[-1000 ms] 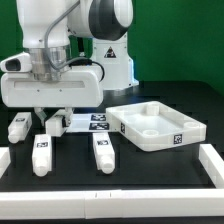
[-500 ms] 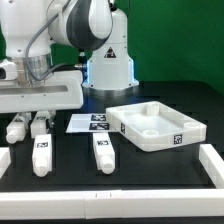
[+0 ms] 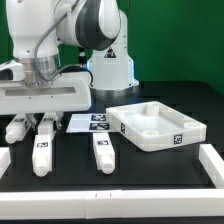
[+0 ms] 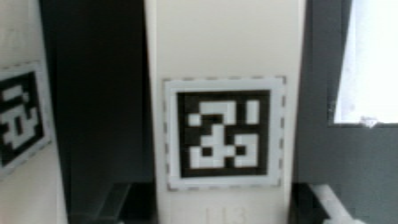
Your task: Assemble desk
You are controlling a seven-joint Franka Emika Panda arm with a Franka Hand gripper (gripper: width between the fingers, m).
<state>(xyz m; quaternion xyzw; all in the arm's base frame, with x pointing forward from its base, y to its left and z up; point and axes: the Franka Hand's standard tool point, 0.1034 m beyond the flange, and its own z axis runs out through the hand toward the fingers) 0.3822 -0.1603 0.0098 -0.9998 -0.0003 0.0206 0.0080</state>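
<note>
Our gripper (image 3: pixel 45 120) (image 4: pixel 228 205) is low over the black table (image 3: pixel 150 165), and its two dark fingers (image 4: pixel 128 205) stand on either side of one white leg (image 3: pixel 47 126) (image 4: pixel 222 60). That leg lies flat with its square tag (image 4: pixel 226 130) facing up into the wrist view. The fingers sit just beside the leg's long sides, but we cannot tell whether they press on it or only straddle it.

Just beside the gripper, toward the exterior view's left, lies a second leg (image 3: pixel 15 129). A third leg (image 3: pixel 42 157) lies near the gripper on the camera's side. A fourth leg (image 3: pixel 102 153) lies farther off toward the exterior view's right, also flat on the table.

The marker board (image 3: pixel 90 122) lies beside the gripper on the exterior view's right. Beyond it, well apart from the gripper, rests the desk top (image 3: pixel 140 135), rim upward. It is apart from all four legs, and none of them is fitted to it.
</note>
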